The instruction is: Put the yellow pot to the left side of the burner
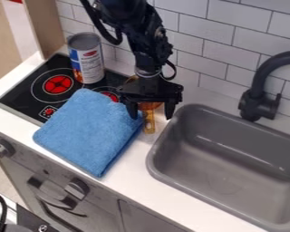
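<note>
One sink [227, 168], one cloth [92, 130], one gripper [152, 116] at one pot [148, 123].

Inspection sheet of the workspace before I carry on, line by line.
Surface: white counter with black stove set in.
Job's things: yellow pot beneath the tool, mostly hidden, its handle toward the counter's front; left burner visible, right burner partly covered.
Clutter: blue towel lies over stove and counter; can stands upright on the stove.
Tool: open, fingers pointing down.
Cables: black cable loops beside the arm; another at lower left.
Surroundings: grey sink, black faucet, tiled wall.
</note>
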